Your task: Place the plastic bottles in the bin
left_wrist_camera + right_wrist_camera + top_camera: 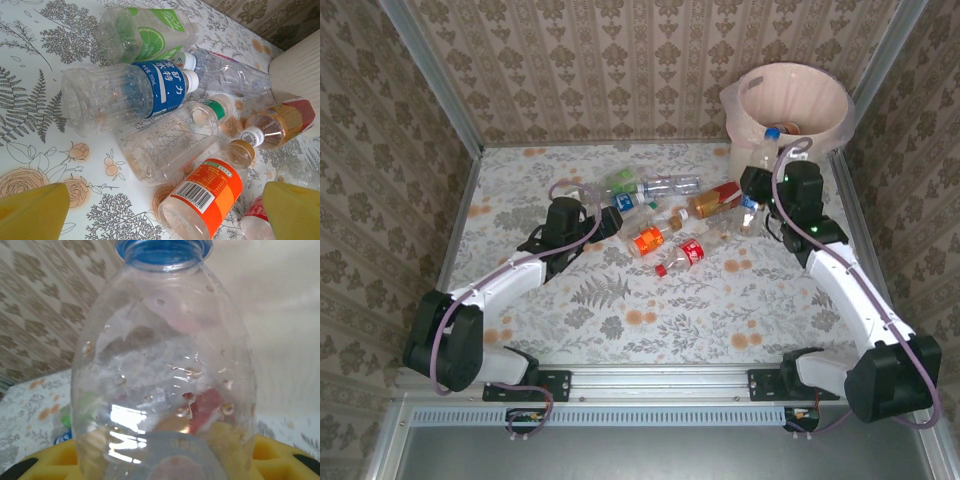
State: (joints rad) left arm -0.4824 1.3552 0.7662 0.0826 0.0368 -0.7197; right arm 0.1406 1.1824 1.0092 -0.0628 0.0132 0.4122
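several plastic bottles (665, 215) lie on their sides in a loose cluster on the flowered table (620, 310), roughly between the two arms. the right gripper (758, 186) is clenched on one more, a blue-capped clear bottle (165, 365); in the right wrist view its yellow fingers (280, 455) hug the bottle's lower body, with the cap pointing away from the camera. from above, this bottle stands cap up right against the near outer wall of the bin (820, 125), its cap above the rim; whether it is off the table i cannot tell. the bin sits in the far right corner, lined with a pinkish bag

the left gripper (610, 222) is spread wide and grasps nothing, its yellow fingers (35, 212) low over the table at the left side of the cluster. beyond them the left wrist view shows an orange-label bottle (205, 197) closest, a bare clear bottle (170, 137) with a green neck ring beside it, then a blue-label bottle (120, 95) touching that one, and a green-label bottle (145, 35) farthest. a clear white-capped bottle (230, 75) lies toward the bin, an amber bottle (277, 122) with a red and yellow label sits by the orange one's cap, and a red-label bottle (255, 222) shows by one fingertip
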